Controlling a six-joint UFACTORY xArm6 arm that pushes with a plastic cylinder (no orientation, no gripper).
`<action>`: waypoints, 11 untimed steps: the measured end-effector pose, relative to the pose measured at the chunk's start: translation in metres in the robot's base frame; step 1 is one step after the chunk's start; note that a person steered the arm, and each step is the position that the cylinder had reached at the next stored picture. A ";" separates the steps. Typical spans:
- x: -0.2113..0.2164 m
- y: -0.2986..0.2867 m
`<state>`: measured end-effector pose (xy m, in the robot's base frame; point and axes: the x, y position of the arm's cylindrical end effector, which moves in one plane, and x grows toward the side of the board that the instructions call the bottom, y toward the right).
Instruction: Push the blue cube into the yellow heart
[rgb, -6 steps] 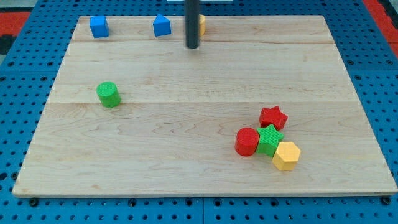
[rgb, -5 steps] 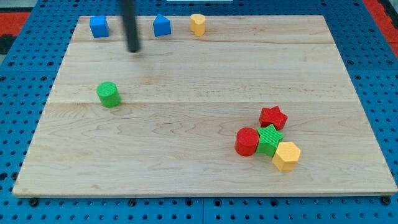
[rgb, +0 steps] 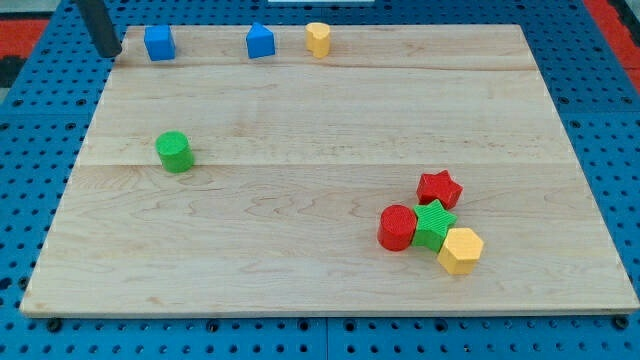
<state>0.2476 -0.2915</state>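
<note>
The blue cube (rgb: 159, 43) sits near the top left corner of the pale wooden table (rgb: 300, 180), with my tip (rgb: 109, 54) just to its left, apart from it, over the table's edge. There is no end effector, only the dark rod. To the view's right stand a blue house-shaped block (rgb: 260, 41) and the yellow heart (rgb: 318, 39). A green cylinder (rgb: 175, 152) stands alone lower left; a red star (rgb: 439, 188), red cylinder (rgb: 397, 227), green star (rgb: 434, 223) and yellow hexagon (rgb: 461, 250) cluster lower right.

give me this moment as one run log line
my tip: view's left of blue cube, apart | blue cube: top edge, untouched | yellow heart: top edge, beyond blue house-shaped block
</note>
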 end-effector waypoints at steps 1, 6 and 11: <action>0.000 0.004; 0.002 0.056; 0.039 0.179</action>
<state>0.2868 -0.1126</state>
